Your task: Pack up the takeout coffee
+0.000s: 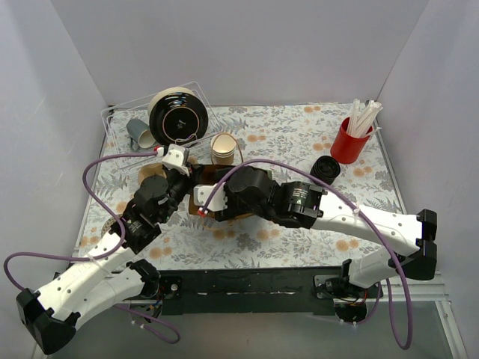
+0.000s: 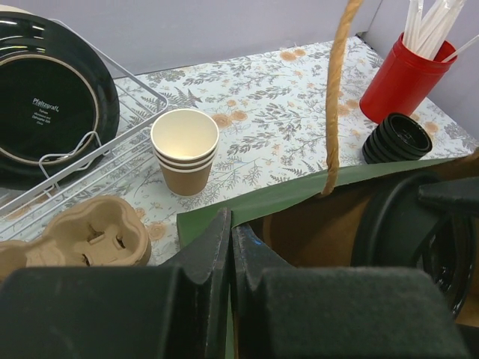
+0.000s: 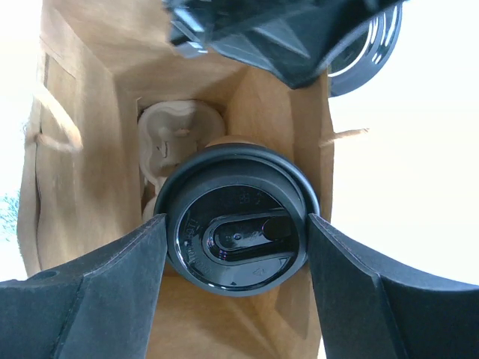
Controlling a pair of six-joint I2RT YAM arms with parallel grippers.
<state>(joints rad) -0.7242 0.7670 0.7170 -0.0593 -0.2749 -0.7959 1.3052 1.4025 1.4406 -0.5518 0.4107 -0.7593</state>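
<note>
Takeout coffee (image 3: pixel 236 232), a tan cup under a black sip lid, sits squarely between the right gripper's (image 3: pixel 236 250) two fingers (image 3: pixel 112 292). They press on either side of the lid's rim and grasp it inside the open mouth of the brown paper bag (image 3: pixel 90 149). Below the cup, deeper in the bag, lies a pale moulded-pulp cup carrier (image 3: pixel 179 134). The left gripper (image 2: pixel 230 247) has its jaws pinched together on the bag's green rim, and a twisted paper handle (image 2: pixel 335 97) rises just ahead of it to the right. Ahead and left of that gripper stands a stack of lidless paper cups (image 2: pixel 185 149). Close on its left another pulp carrier (image 2: pixel 97 235) rests on the floral tablecloth (image 2: pixel 284 112), with a black plate (image 2: pixel 45 97) propped in a wire rack (image 2: pixel 135 134) behind it. Well ahead to its right are a stack of black lids (image 2: pixel 397 137) and a red cup of straws (image 2: pixel 400 78).
</note>
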